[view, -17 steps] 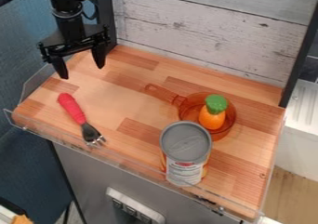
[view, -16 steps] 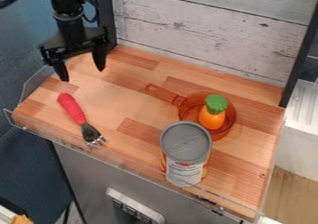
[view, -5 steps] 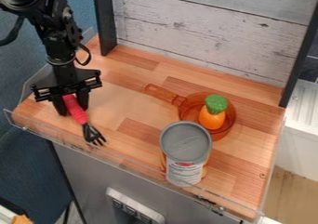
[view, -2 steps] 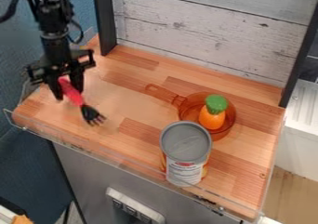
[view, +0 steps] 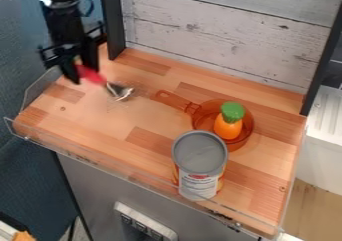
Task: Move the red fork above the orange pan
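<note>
Black gripper [view: 84, 76], one: fingers pinching the handle of the red fork [view: 93, 75]. Fork, one: red handle, silvery head, held over the left part of the wooden counter [view: 143, 119], head toward the pan's handle, not above the pan. Orange pan [view: 209, 109], one, translucent, handle toward the fork. Orange toy with green top [view: 228, 127], one, inside the pan. Grey-lidded can [view: 200, 153], one, upright, near the pan.

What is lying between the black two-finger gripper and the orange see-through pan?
In the camera view, the red-handled fork, held in the gripper, points towards the pan; between its tines and the pan's handle is bare wooden tabletop.
</note>
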Motion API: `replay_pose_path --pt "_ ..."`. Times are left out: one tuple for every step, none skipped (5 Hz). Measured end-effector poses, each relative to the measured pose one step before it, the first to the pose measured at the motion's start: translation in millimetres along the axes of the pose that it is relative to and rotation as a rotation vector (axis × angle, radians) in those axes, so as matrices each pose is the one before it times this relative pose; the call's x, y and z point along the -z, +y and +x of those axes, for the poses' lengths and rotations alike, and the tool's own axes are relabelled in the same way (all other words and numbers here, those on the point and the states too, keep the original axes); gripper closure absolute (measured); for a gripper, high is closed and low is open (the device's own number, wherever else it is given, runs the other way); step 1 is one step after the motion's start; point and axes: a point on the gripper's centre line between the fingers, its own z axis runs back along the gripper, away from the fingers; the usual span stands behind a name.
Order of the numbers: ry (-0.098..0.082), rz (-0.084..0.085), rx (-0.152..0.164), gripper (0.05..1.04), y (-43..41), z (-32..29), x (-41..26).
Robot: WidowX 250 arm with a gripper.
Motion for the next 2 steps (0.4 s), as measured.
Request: replay_pose_path --pt "0.0278 -0.0317 -0.0685 0.647 -25.29 -18.05 -18.53" --pt "0.01 -0.011 -0.0553 0.647 -24.17 -17.08 -3.47"
